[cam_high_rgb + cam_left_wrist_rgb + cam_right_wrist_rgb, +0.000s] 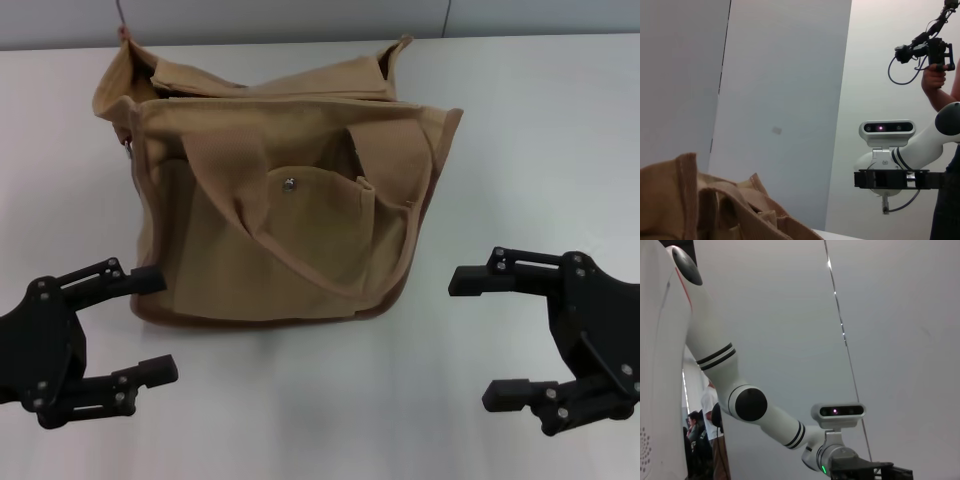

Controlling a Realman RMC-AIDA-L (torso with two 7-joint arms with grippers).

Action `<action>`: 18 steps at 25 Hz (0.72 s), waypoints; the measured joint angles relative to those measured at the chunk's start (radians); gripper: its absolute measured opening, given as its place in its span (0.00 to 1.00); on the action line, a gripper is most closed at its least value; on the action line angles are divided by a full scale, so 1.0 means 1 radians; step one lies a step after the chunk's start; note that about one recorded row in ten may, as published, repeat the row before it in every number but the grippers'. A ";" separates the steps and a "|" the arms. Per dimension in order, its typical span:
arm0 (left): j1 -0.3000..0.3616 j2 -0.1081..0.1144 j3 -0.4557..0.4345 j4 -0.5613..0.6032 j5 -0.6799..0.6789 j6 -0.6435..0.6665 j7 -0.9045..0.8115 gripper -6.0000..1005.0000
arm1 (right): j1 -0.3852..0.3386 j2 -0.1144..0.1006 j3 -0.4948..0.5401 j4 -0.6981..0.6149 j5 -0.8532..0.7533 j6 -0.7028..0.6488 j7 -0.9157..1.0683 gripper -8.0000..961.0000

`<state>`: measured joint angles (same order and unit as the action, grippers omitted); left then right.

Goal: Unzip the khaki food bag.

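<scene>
The khaki food bag (280, 190) stands on the white table (540, 150), a tan canvas tote with a front pocket and silver snap (289, 184), strap handles draped over its front and a brown base. Its top also shows in the left wrist view (705, 210). My left gripper (150, 325) is open and empty, low at the bag's front left corner. My right gripper (485, 338) is open and empty, to the right of the bag and apart from it. The top zipper is not clearly visible.
The right wrist view shows my left arm (755, 405) against a pale wall. The left wrist view shows my right arm (900, 165) and a person holding a camera rig (935, 55) beyond it.
</scene>
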<state>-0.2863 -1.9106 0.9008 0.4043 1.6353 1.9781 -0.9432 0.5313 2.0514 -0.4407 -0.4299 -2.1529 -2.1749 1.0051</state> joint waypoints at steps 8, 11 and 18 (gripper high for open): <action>0.000 -0.003 -0.001 -0.002 0.002 -0.006 -0.001 0.83 | 0.011 0.009 -0.029 -0.005 -0.001 0.010 0.001 0.89; -0.002 -0.003 -0.001 -0.002 0.002 -0.021 -0.002 0.83 | 0.019 0.010 -0.037 -0.006 -0.001 0.013 0.001 0.89; -0.007 -0.003 0.001 -0.002 0.002 -0.029 -0.003 0.83 | 0.022 0.012 -0.041 -0.006 -0.002 0.028 0.009 0.89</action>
<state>-0.2930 -1.9135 0.9021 0.4019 1.6369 1.9496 -0.9463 0.5535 2.0629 -0.4817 -0.4357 -2.1552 -2.1470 1.0140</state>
